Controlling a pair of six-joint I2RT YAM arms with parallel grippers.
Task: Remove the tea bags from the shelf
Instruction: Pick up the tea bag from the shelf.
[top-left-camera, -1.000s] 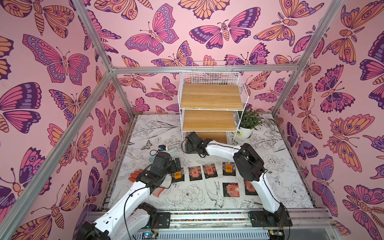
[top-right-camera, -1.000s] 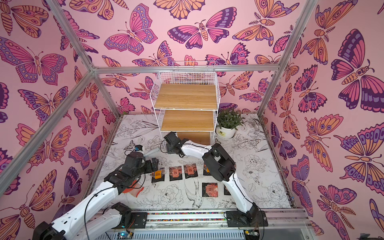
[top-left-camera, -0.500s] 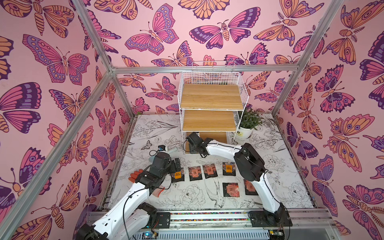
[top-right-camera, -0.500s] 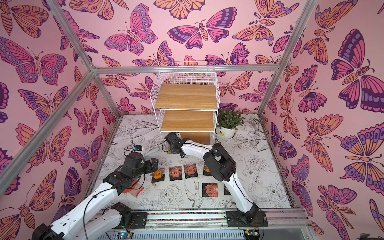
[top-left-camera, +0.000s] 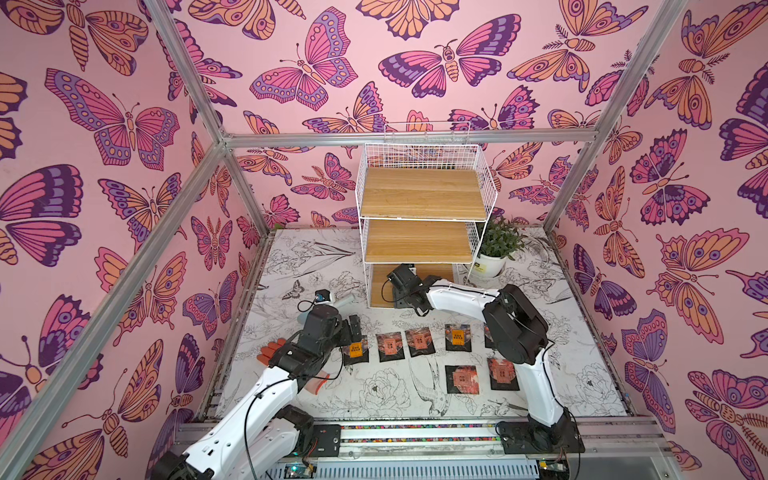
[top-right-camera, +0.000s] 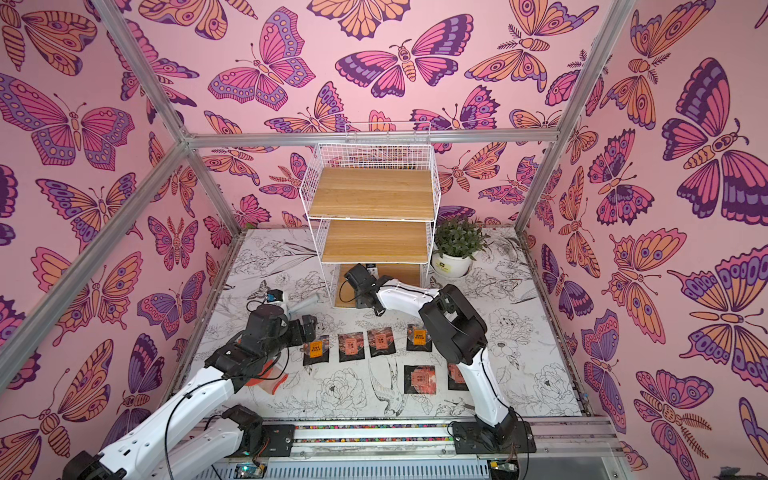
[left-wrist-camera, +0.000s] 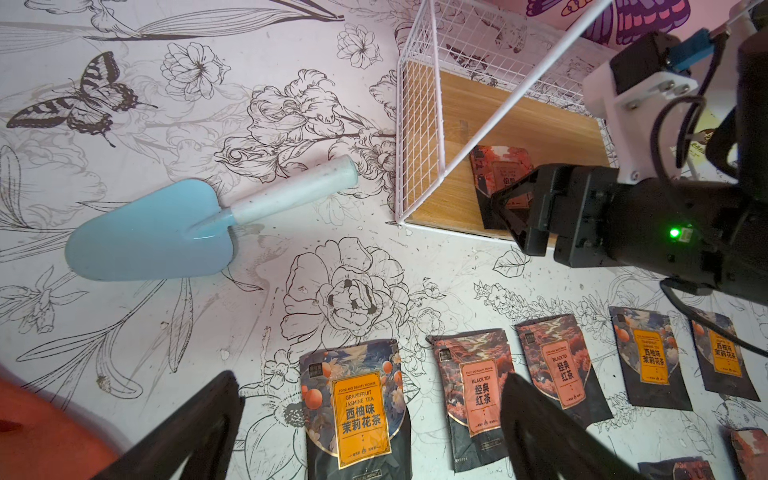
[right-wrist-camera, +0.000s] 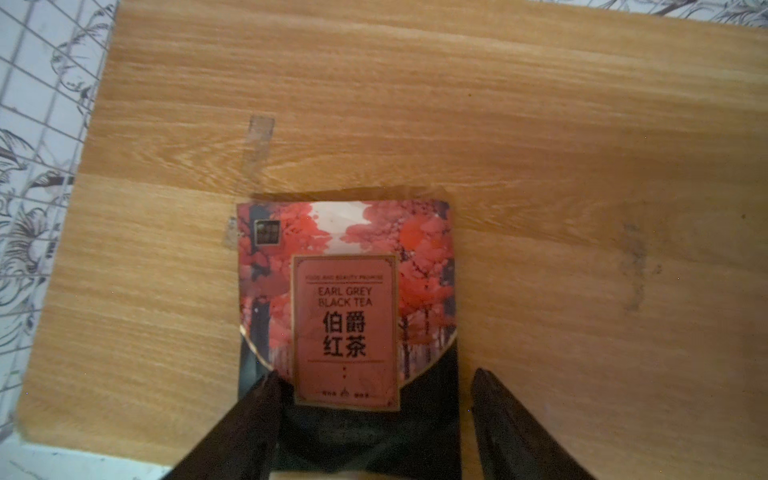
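one tea bag (right-wrist-camera: 345, 316) on the shelf (top-left-camera: 417, 241), flat on its lowest board (right-wrist-camera: 582, 166), long axis front to back, near end between the spread, unclamped jaws of the right gripper (right-wrist-camera: 374, 374). seven tea bags (top-left-camera: 390, 346) before the shelf; left gripper (left-wrist-camera: 370, 376) agape above them, farther off.

eight tea bags (top-left-camera: 390, 346), one shelf (top-left-camera: 422, 193), one plant (top-left-camera: 500, 241), one trowel (left-wrist-camera: 153, 230), one glove (top-left-camera: 272, 352)
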